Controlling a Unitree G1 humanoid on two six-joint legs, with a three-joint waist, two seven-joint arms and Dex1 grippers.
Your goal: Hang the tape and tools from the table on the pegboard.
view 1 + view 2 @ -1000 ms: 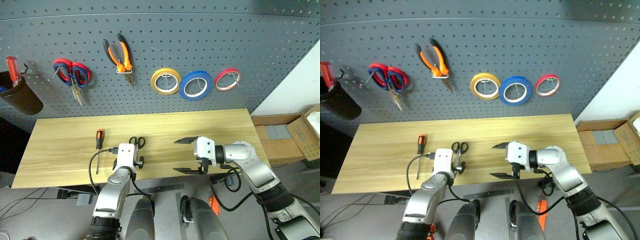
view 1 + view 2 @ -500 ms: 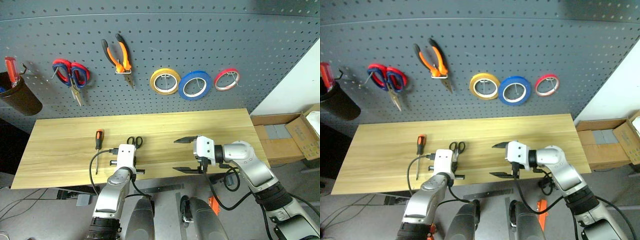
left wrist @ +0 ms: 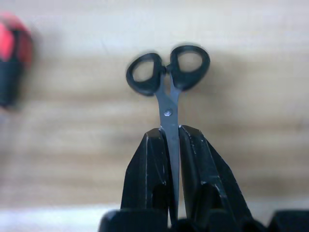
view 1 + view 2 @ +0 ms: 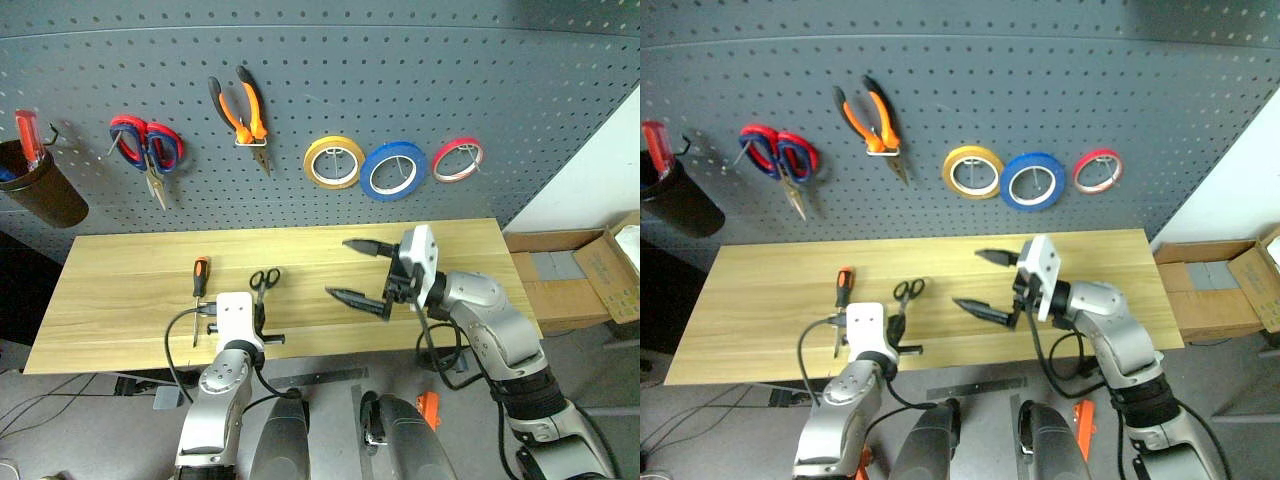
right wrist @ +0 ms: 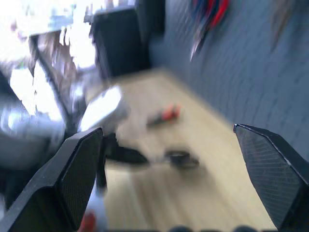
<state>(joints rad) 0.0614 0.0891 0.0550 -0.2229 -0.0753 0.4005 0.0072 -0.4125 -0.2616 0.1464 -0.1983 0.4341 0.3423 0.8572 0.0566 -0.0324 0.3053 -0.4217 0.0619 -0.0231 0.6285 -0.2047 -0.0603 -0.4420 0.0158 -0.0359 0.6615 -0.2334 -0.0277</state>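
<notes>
left wrist view: the left gripper (image 3: 174, 145) is pinched on the blades of the small black-handled scissors (image 3: 169, 77), handles pointing away, above the table (image 4: 120, 270). the right gripper (image 4: 360, 270) stands spread wide, empty, over the table's middle. the pegboard (image 4: 400, 70) already carries the blue tape (image 4: 392, 170) and orange-handled pliers (image 4: 243, 112); the screwdriver (image 4: 199, 280) lies beside the scissors. judgement: keep the handles leading, present one ring squarely to a free hook, release only once seated.
</notes>
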